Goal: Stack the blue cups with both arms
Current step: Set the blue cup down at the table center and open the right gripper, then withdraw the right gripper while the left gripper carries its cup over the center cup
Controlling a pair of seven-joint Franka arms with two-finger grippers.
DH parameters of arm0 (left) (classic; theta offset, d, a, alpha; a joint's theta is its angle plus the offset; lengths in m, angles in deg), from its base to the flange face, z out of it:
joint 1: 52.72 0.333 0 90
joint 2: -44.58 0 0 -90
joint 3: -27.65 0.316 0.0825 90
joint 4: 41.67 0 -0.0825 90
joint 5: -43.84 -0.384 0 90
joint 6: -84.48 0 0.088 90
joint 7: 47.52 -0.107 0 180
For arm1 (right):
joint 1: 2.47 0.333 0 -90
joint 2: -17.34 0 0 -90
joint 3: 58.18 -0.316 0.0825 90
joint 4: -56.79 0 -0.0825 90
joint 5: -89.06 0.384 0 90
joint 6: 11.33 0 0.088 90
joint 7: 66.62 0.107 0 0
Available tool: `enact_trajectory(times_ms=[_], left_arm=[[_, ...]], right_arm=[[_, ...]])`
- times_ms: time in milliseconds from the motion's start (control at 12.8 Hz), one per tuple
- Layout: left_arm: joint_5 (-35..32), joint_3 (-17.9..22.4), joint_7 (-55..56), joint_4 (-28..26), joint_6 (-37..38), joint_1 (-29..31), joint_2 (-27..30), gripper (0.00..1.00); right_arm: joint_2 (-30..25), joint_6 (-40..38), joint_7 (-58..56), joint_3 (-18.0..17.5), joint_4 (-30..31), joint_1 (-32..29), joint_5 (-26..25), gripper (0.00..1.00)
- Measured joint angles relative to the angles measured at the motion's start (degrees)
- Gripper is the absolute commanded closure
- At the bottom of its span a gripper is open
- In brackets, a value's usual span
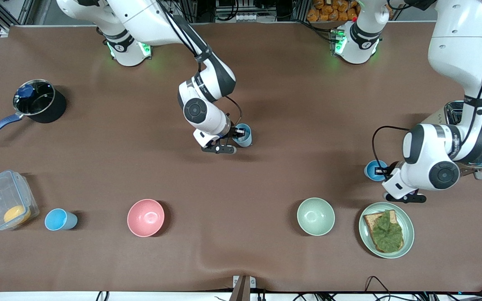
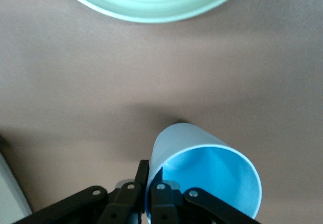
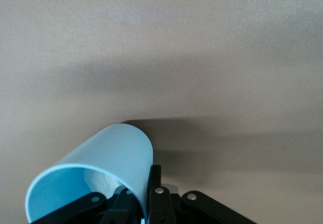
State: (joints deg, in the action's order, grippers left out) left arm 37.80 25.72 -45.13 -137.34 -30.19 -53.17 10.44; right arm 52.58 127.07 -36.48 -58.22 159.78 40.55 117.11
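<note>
Claws [image 1: 237, 133] [image 1: 381, 170] pinch cup rims [image 1: 244, 134] [image 1: 375, 170] (left cup's base hidden).

Bright, even overhead light; soft shadows on the brown table [image 1: 266, 83]; both wrist views slightly blurred up close

The table [image 1: 291, 83] wears a matt brown covering, cloth-like, with a soft ripple at the edge nearest the front camera. Both arms are glossy white plastic shells with black rubbery cables. The blue cups [image 1: 60, 219] look like smooth plastic with a satin sheen; the one pinched in the left gripper [image 2: 150, 193] shows a brighter inside. The pink bowl [image 1: 145, 217] and green bowl [image 1: 315, 216] shine softly. The pot [image 1: 40, 101] is black, probably enamelled metal, under a glass lid. The food box [image 1: 4, 200] is clear plastic.
</note>
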Motion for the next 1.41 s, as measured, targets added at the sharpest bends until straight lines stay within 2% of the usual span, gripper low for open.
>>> enact_trajectory(times_ms=[235, 391, 547, 939, 1173, 1408], left_arm=[[2.65, -0.12, 1.58, 0.17, 0.27, -0.08, 3.20, 1.00], [3.11, -1.58, 6.32, 0.09, 1.20, -0.38, 5.61, 1.00], [3.11, -4.27, 13.08, -1.01, 1.76, -1.05, 7.80, 1.00], [3.11, -11.97, 26.27, -4.96, 1.90, -1.64, 12.86, 1.00], [3.11, -19.53, 36.79, -5.99, 1.93, -1.77, 14.47, 1.00], [3.12, -26.58, 46.16, -6.05, 1.92, -2.96, 14.61, 1.00]], right_arm=[[-0.09, -0.58, 0.00, 0.67, -0.40, -0.01, 0.00, 0.00], [-1.20, -5.19, -0.02, 2.58, -1.73, -0.02, -0.07, 0.00], [-4.13, -14.16, -0.29, 6.41, -4.02, -0.09, -1.01, 0.00], [-11.32, -41.36, -1.48, 15.53, -14.32, -0.40, -10.58, 0.00], [-13.31, -48.31, -13.98, 23.44, -16.60, -0.49, -11.53, 0.00], [-15.27, -54.33, -31.79, 35.55, -16.89, -0.87, -11.64, 0.00]])
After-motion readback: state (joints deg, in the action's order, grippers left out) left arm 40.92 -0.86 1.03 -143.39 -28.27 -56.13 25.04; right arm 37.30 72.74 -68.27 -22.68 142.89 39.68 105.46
